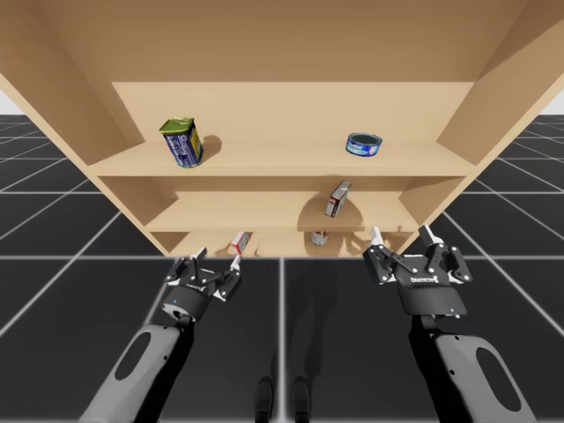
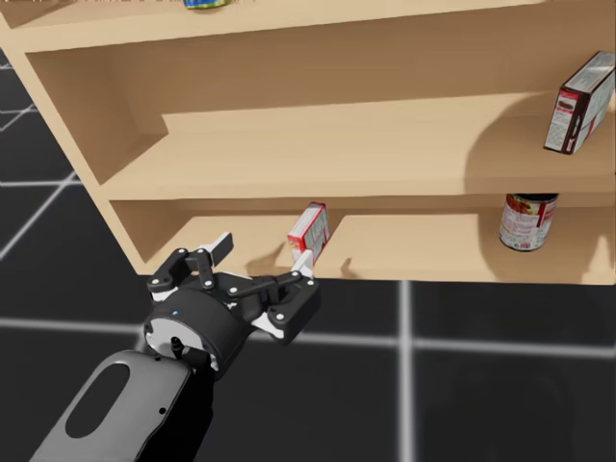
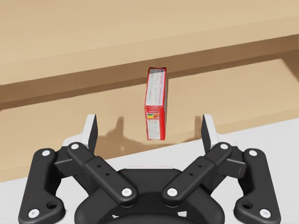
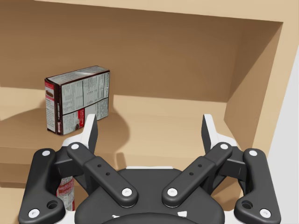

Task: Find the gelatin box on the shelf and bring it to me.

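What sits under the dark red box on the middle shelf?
Under the dark red box is the shelf board it stands on. One level down, roughly below it, a red can stands upright. The spot behind the can is covered by it.

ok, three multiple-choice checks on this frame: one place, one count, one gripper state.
1. Small red-and-white cardboard box stands on which board of the wooden shelf? A top, B middle, C bottom.
2. Cans on the shelf? A two, B three, C four.
3. Left gripper? A open, B shut on the box, C shut on a can.
C: lowest board, ahead of the gripper. B: green-blue can and flat blue can on top, red can on the bottom. A: fingers spread, box untouched.
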Controlling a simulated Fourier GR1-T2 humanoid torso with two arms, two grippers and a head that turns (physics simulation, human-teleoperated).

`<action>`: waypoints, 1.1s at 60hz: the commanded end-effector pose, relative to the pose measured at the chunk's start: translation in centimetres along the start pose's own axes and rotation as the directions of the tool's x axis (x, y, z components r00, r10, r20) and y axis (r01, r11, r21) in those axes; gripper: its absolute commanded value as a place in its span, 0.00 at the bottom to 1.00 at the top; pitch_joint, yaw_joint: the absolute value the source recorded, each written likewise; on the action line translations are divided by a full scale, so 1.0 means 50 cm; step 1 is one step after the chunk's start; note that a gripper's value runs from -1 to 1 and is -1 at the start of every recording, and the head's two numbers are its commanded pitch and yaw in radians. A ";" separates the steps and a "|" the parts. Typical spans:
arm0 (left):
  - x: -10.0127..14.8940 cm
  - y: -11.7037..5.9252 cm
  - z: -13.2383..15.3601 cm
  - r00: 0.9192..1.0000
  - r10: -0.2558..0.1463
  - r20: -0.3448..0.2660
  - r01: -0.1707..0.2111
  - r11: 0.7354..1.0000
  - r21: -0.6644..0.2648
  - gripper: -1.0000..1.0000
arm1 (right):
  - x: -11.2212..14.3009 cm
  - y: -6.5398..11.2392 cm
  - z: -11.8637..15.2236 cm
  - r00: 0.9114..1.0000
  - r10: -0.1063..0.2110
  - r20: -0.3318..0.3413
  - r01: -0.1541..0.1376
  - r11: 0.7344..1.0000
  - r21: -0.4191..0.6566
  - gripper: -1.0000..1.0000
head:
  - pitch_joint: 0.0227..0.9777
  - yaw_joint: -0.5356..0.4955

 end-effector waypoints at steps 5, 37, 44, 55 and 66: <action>-0.002 -0.012 -0.054 0.999 0.016 -0.035 -0.017 1.000 -0.024 0.00 | -0.001 0.001 0.000 1.000 0.004 0.003 -0.004 1.000 0.001 0.00 | 0.76 0.72; -0.026 -0.005 -0.145 0.996 0.032 -0.078 -0.033 0.999 -0.015 0.00 | -0.001 0.000 0.001 1.000 0.009 0.010 -0.009 1.000 0.000 0.00 | 0.76 0.72; -0.029 -0.003 -0.151 0.997 0.027 -0.079 -0.028 0.999 -0.016 0.00 | -0.001 0.001 0.001 1.000 0.010 0.011 -0.010 1.000 0.001 0.00 | 0.76 0.72; -0.041 -0.006 -0.156 0.996 0.019 -0.089 -0.021 0.999 -0.026 0.54 | -0.001 0.001 0.001 1.000 0.010 0.013 -0.010 1.000 0.000 0.00 | 0.76 0.72; -0.047 -0.009 -0.152 0.995 0.010 -0.098 -0.013 0.999 -0.038 0.97 | -0.001 0.001 0.002 1.000 0.011 0.016 -0.011 1.000 -0.002 0.00 | 0.76 0.72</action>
